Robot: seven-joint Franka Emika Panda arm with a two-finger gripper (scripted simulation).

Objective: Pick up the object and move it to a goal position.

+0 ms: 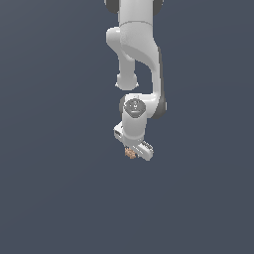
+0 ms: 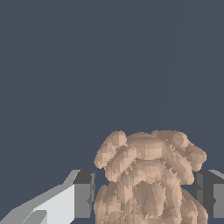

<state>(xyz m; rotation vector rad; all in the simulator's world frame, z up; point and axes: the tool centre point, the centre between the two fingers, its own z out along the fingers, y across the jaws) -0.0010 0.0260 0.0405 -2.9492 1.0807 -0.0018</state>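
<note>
The object [image 2: 148,175] is a tan-orange knobbly clump. In the wrist view it fills the gap between my two fingers [image 2: 83,197], and its sides touch both dark pads. My gripper [image 2: 144,192] is shut on it. In the exterior view the white gripper [image 1: 134,150] points down from the arm, and the small clump [image 1: 130,153] peeks out at its lower tip, mostly hidden by the hand. I cannot tell whether the clump rests on the floor or hangs above it. No goal marker shows in either view.
The white arm [image 1: 139,54] reaches down from the top of the exterior view. A plain dark blue-grey floor [image 1: 49,188] lies all around, with no other objects or edges in view.
</note>
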